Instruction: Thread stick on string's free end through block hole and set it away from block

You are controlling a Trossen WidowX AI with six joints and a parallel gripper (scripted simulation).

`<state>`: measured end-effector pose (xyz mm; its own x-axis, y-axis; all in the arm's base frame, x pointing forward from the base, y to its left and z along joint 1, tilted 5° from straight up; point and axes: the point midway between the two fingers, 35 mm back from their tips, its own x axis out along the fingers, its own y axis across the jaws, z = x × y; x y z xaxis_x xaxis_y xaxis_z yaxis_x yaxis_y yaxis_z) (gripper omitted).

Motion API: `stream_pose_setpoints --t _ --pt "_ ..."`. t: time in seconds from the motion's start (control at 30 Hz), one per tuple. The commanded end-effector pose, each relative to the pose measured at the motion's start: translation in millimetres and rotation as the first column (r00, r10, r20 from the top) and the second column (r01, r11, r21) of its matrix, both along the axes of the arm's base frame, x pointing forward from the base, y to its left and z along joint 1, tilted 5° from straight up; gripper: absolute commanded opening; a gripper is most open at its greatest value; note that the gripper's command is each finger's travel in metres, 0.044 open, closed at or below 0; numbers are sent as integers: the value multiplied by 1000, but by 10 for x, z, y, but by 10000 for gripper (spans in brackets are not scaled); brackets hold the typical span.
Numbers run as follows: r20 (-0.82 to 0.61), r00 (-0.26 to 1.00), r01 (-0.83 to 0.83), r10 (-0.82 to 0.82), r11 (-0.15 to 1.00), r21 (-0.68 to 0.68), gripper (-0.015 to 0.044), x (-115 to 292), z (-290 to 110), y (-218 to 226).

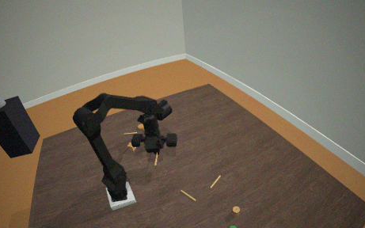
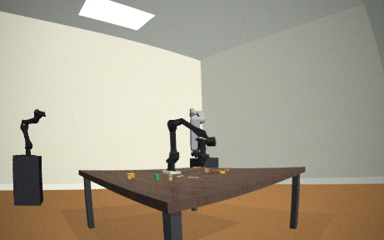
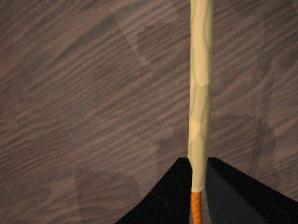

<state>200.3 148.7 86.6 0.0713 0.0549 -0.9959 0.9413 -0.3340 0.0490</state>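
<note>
My gripper (image 1: 155,151) (image 3: 196,168) (image 2: 200,157) is shut on the string end of the thin wooden stick (image 3: 200,76) (image 1: 156,159), low over the table. The stick points away from the fingers, and its tip lies near or on the table top. A small tan piece (image 1: 140,127) shows behind the arm, and an orange-yellow piece (image 1: 131,146) lies left of the gripper. I cannot tell which of them is the block or the button. The block's hole is not visible.
A loose stick (image 1: 130,133) lies left of the gripper. Two more loose sticks (image 1: 215,181) (image 1: 188,195) lie nearer the front. A small wooden cylinder (image 1: 236,210) and a green object (image 1: 233,226) sit by the front edge. The arm's base (image 1: 120,199) stands at the front left.
</note>
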Motion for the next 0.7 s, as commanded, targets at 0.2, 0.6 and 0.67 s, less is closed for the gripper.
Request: stream_pose_setpoints --t 0.2,0.6,0.67 --pt "1 1000 0 0 1000 1 0 -8 64 -7" --pt "11 987 -162 162 987 -11 0 3 76 26" --pt "14 972 -234 234 972 -16 0 7 79 40"
